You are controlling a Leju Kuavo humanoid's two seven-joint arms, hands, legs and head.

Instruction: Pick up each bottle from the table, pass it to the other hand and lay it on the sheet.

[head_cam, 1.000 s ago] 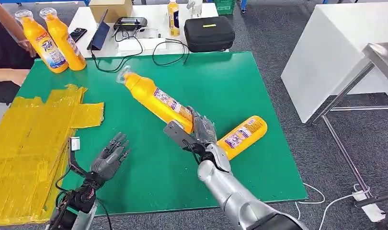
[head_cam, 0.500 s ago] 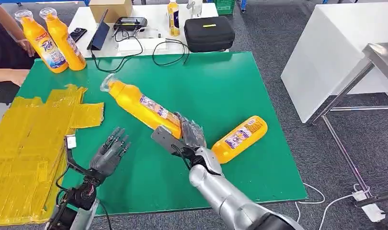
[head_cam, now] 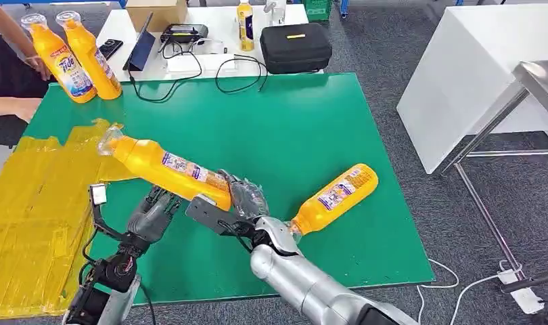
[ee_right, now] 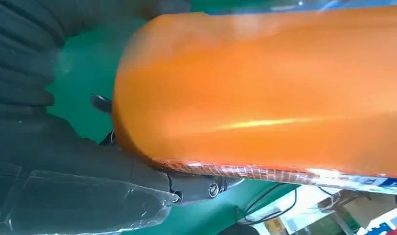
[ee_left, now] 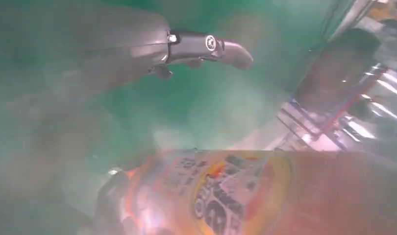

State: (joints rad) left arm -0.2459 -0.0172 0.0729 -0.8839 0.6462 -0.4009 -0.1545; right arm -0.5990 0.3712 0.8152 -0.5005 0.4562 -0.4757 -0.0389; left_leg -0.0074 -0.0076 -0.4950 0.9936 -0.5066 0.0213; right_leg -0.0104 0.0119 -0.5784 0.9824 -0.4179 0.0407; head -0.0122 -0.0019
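My right hand point(head_cam: 241, 202) grips the base end of a yellow bottle point(head_cam: 164, 168) and holds it tilted above the green table point(head_cam: 291, 122), its clear cap over the edge of the yellow sheet point(head_cam: 34, 210). The same bottle point(ee_right: 265, 83) looms large in the right wrist view. My left hand point(head_cam: 151, 218) sits just beneath the bottle's middle with fingers spread, holding nothing. In the left wrist view the bottle's label point(ee_left: 221, 191) is close below a finger point(ee_left: 206, 46). A second yellow bottle point(head_cam: 335, 196) lies on the table to the right.
Two more yellow bottles point(head_cam: 72, 57) stand at the far left corner beside a person's arm point(head_cam: 14, 40). A black case point(head_cam: 295, 47), cables and a tablet lie on the white table behind. A white cabinet point(head_cam: 474, 74) stands to the right.
My right hand has carried the bottle leftward and toward me, until it lies over my left hand. The left hand has shifted slightly and stays spread.
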